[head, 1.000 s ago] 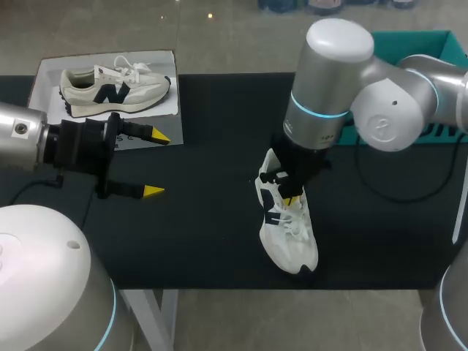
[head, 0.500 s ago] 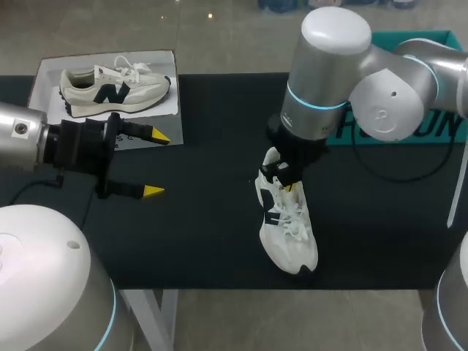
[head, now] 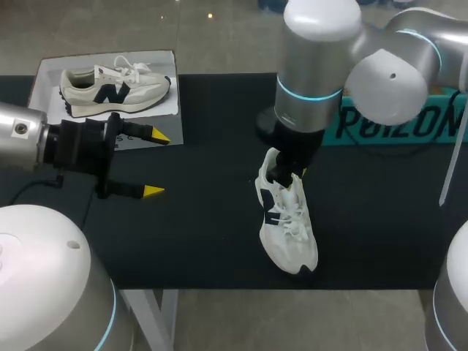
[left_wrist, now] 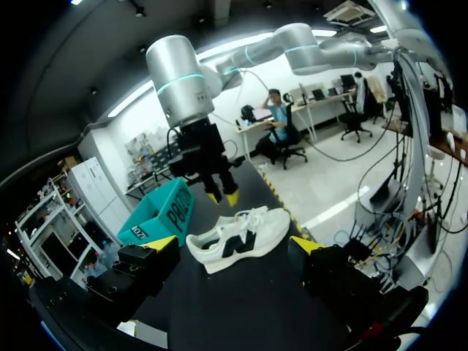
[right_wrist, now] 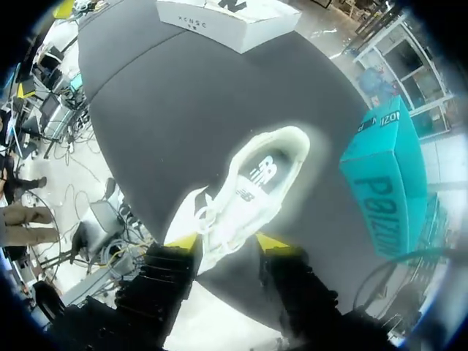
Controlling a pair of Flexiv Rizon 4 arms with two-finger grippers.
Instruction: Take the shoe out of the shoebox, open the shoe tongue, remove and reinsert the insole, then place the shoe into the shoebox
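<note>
A white sneaker with dark side markings [head: 289, 228] lies on the black table near its front edge, toe toward me. My right gripper [head: 289, 172] hangs just above the sneaker's heel opening, mostly hidden under its own wrist. In the right wrist view its yellow-tipped fingers [right_wrist: 183, 241] stand apart above the sneaker [right_wrist: 248, 186] and hold nothing; the insole shows inside. The left wrist view shows the right gripper [left_wrist: 221, 197] clear of the sneaker [left_wrist: 238, 235]. My left gripper [head: 157, 164] is open at the left, well away from it. The teal shoebox [head: 398, 126] sits at the back right.
A white box [head: 157, 110] at the back left carries a second sneaker [head: 113, 85]. A cable runs across the table at the right. Black table surface lies bare between my left gripper and the sneaker.
My right gripper has opened and lifted off the sneaker's heel end, its arm swinging back. The sneaker and my left arm have stayed put.
</note>
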